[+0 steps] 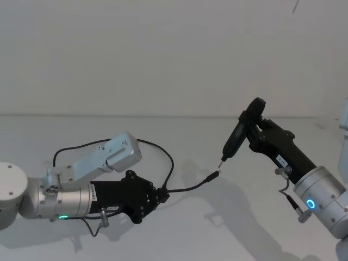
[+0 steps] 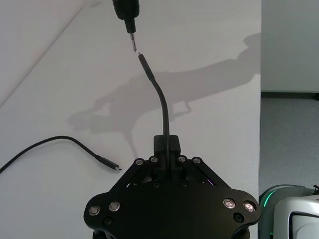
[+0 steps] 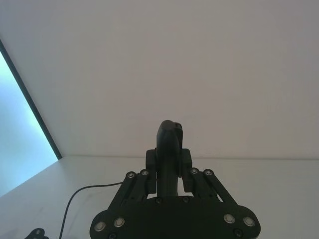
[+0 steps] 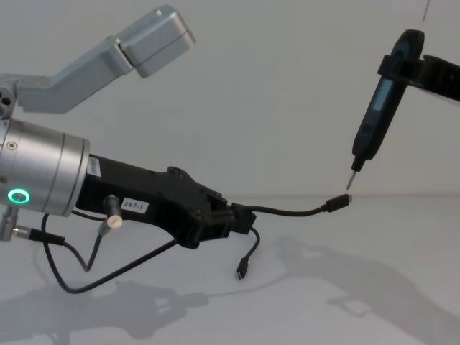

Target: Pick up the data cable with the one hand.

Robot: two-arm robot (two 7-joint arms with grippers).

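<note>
White table point(image 1: 163, 228), plain pale wall point(image 1: 136, 54)

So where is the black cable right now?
The cable is held in the left gripper, its plug lifted toward the pen tool on the right.

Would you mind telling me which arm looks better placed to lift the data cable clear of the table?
Left, probably. The left hand is already shut on the data cable; the right hand holds the pen-shaped tool.

White label on left tool point(image 4: 241, 219) reads "297-1"
</note>
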